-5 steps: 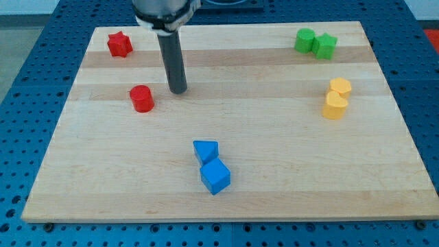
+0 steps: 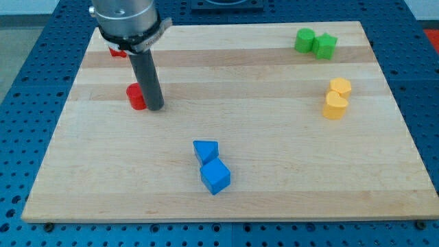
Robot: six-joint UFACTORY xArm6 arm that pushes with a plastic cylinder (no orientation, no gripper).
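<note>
My tip (image 2: 155, 107) rests on the wooden board (image 2: 274, 137) at the view's left, pressed against the right side of a red cylinder (image 2: 135, 97), which the rod partly hides. Behind the arm's upper part, near the view's top left, only an edge of a red star block (image 2: 115, 51) shows. A blue triangular block (image 2: 205, 149) and a blue cube (image 2: 215, 176) sit touching each other lower down, well to the right of the tip.
Two green blocks (image 2: 315, 42) sit together at the view's top right. Below them, a yellow block (image 2: 339, 86) and a second yellow block (image 2: 335, 106) touch near the right edge. The board lies on a blue perforated table (image 2: 27, 96).
The rod has moved left and slightly down, from up-right of the red cylinder to its right side. The cylinder has shifted slightly left. The arm now covers most of the red star.
</note>
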